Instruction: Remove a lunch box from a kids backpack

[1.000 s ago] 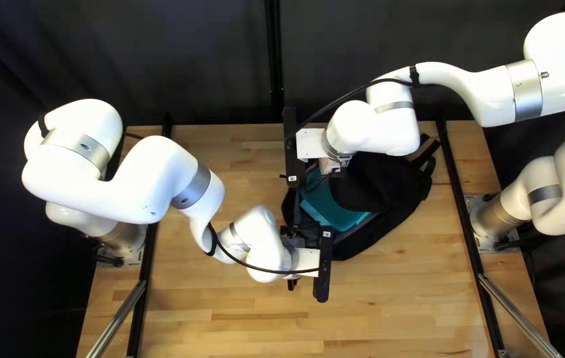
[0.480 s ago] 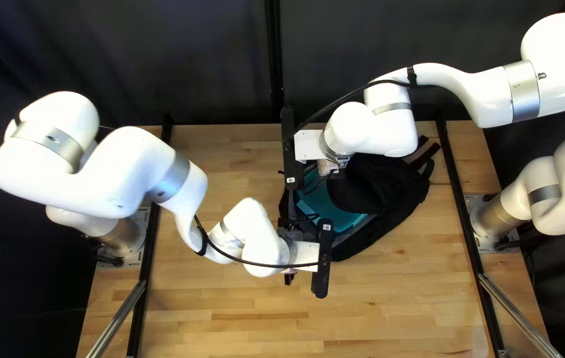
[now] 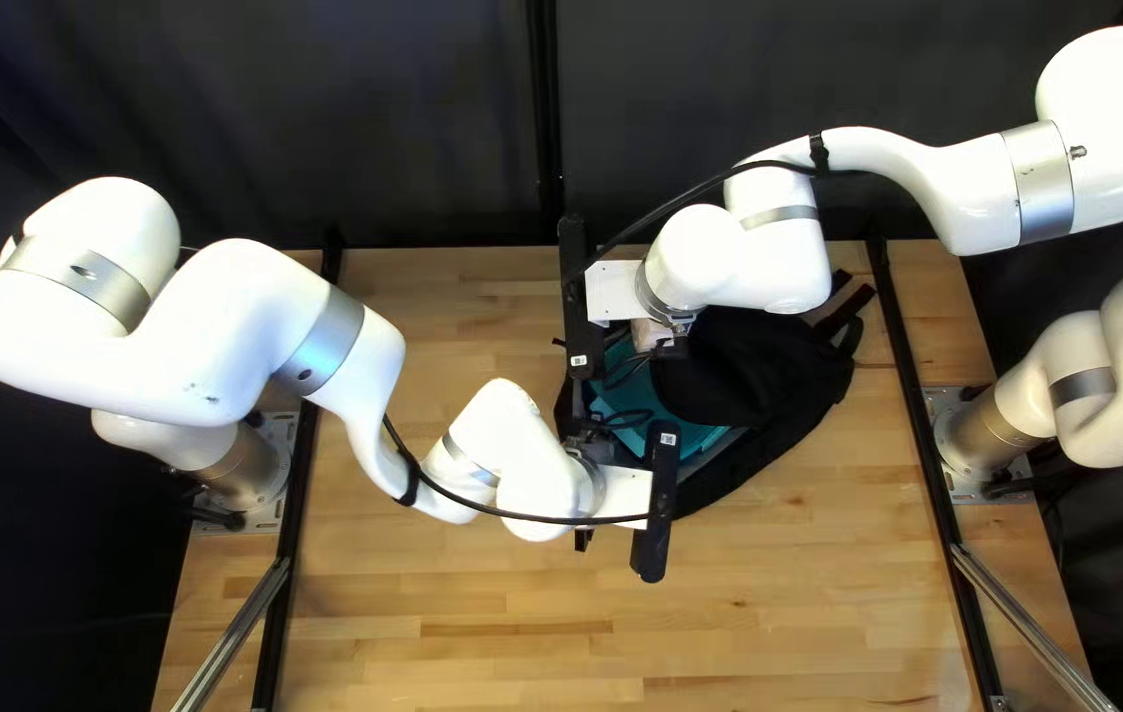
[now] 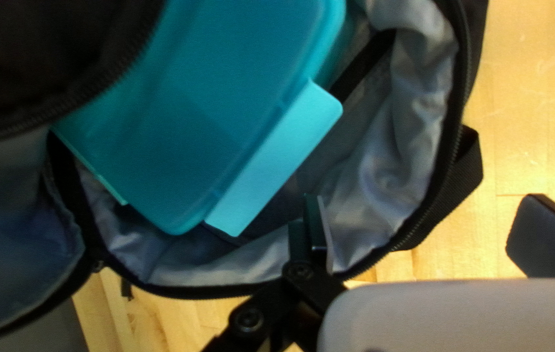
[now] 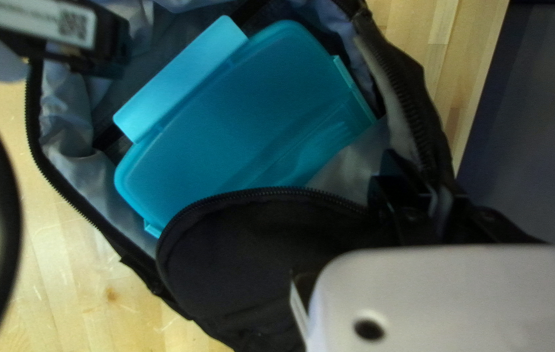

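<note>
End effector, left arm [image 3: 584, 539]: fingers apart, one over backpack [image 3: 772, 383] opening, one over desk [image 3: 456, 620]. Teal lunch box [image 3: 647, 396] inside backpack, partly under black flap [image 5: 245, 254]. End effector, right arm [image 3: 676, 346]: near backpack rim; cannot tell whether clamped.

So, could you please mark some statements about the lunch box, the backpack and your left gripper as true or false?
1. The lunch box is inside the unzipped backpack. True.
2. My left gripper is shut on the lunch box. False: it is open and holds nothing.
3. The box's side latch is lighter than its lid. True.
4. The backpack is red inside. False: its lining is greyish.
5. The backpack lies on the wooden table. True.
</note>
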You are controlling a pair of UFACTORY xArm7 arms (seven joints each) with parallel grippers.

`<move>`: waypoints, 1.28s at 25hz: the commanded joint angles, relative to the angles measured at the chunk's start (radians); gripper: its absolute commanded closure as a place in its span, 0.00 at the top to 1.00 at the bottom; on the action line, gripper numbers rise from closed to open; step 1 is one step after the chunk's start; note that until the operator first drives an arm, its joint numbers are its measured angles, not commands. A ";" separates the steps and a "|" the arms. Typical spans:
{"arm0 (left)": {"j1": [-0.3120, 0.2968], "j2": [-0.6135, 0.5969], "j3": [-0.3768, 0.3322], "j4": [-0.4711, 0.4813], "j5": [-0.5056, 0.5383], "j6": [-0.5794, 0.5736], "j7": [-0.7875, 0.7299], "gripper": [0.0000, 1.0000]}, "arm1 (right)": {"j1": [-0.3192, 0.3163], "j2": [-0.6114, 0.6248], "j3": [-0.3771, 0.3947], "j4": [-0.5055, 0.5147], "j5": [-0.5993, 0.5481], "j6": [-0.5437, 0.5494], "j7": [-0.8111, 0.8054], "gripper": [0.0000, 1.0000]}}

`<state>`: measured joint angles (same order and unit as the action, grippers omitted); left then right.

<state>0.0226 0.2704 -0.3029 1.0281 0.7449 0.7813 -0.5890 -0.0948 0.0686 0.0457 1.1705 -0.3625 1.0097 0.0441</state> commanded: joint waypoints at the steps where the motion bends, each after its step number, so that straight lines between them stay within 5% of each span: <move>1: -0.008 0.015 -0.002 0.021 -0.007 0.023 0.001 1.00 | -0.002 0.000 -0.001 -0.007 0.002 -0.009 0.000 0.00; 12: -0.020 -0.019 -0.022 0.003 -0.036 0.053 0.003 1.00 | -0.008 0.018 -0.006 -0.007 0.006 -0.033 -0.005 0.00; 23: -0.143 0.066 0.004 0.024 0.210 0.268 -0.151 1.00 | -0.007 0.008 -0.005 -0.016 0.006 -0.033 -0.004 0.00; 32: -0.182 0.059 0.008 0.069 0.282 0.380 -0.131 1.00 | -0.007 0.002 -0.005 -0.020 0.007 -0.030 -0.003 0.00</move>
<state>-0.1501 0.3328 -0.2972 1.0865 1.0075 1.1385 -0.7251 -0.1018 0.0703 0.0406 1.1500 -0.3561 0.9802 0.0405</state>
